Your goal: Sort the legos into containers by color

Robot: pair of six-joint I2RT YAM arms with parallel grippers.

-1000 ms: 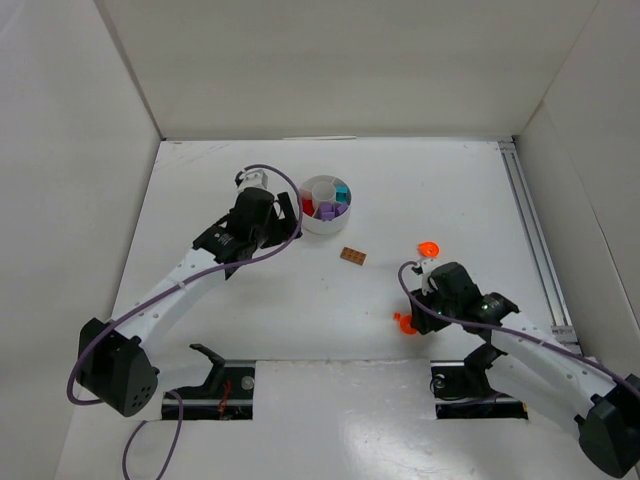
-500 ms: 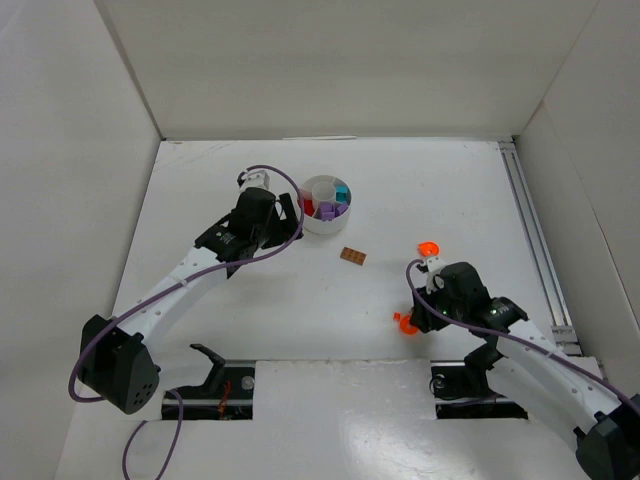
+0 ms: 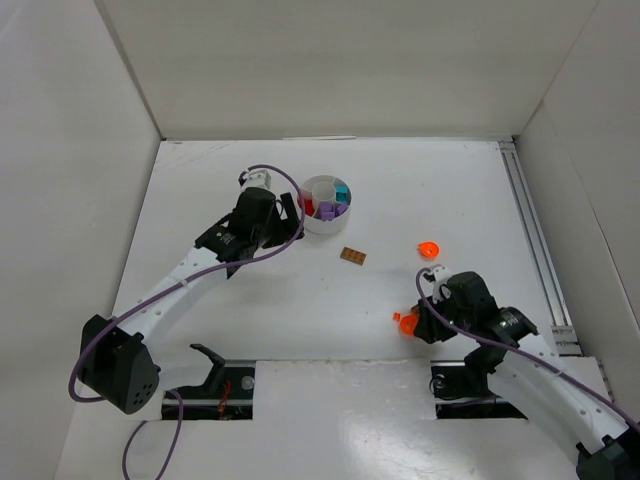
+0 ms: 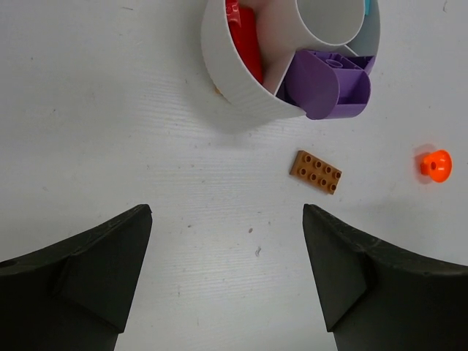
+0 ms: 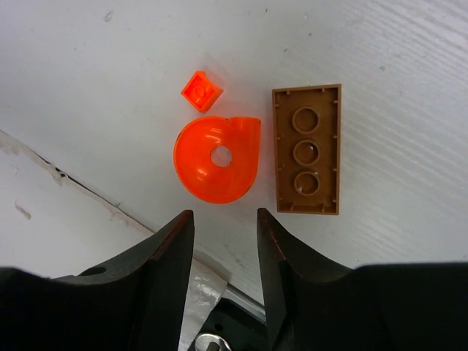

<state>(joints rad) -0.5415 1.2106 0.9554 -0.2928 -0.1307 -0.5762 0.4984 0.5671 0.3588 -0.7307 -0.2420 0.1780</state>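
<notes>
You've got a white table (image 3: 250, 300) with the white dish (image 3: 324, 227) sitting toward the far middle. A brown studded plate (image 3: 352, 256) lies flat near the dish on its near-right side, not touching it. Further right, an orange round piece (image 3: 427, 248) sits on its own. Down by the near edge there's an orange rounded piece (image 5: 217, 159), a tiny orange square piece (image 5: 200, 91) just beside it, and a brown upside-down plate (image 5: 306, 149) alongside.

brown lego (image 3: 352, 256), orange legos (image 3: 428, 248) loose | dish (image 3: 322, 227): red, purple, perhaps teal
</notes>
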